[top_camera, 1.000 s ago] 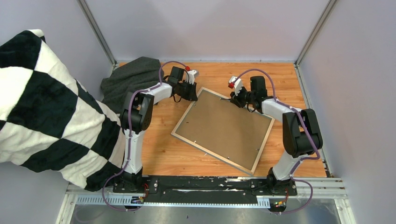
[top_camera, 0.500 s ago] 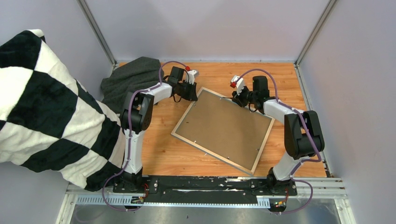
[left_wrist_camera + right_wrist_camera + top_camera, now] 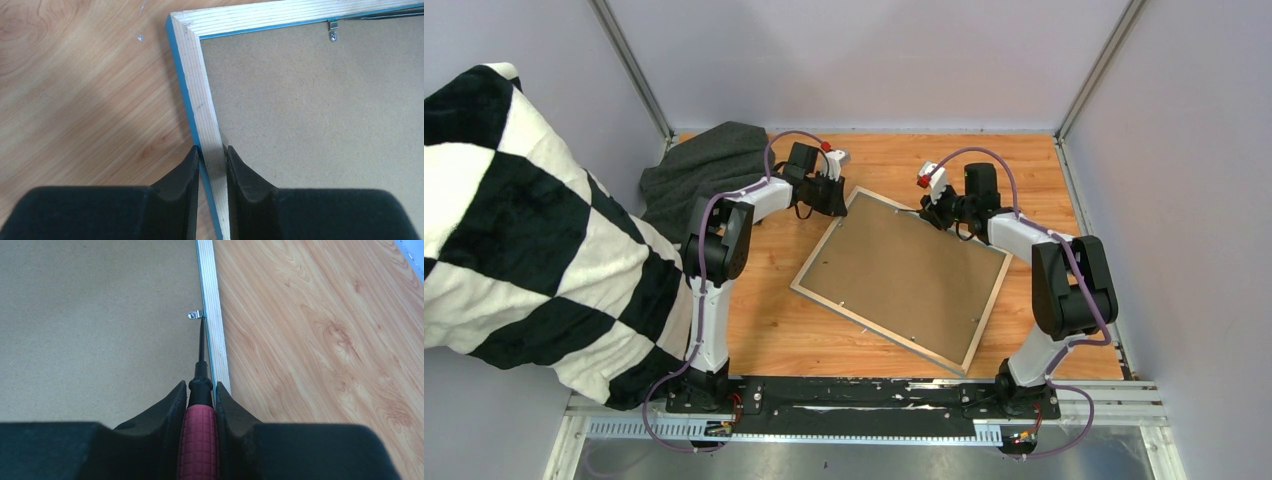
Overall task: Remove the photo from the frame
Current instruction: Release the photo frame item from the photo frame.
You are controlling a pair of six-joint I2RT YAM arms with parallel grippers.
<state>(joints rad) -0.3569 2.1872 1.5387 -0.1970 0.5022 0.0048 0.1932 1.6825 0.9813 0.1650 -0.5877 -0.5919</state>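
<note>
Lying face-down, the pale-wood frame is pinched by left gripper; right gripper clamps a screwdriver.

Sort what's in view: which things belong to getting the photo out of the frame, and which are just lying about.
In the job: frame, face down; backing board; clip; screwdriver, held in the right gripper; left gripper, clamped on the frame's edge. The photo is hidden.
Lying about: grey cloth; checked blanket.
</note>
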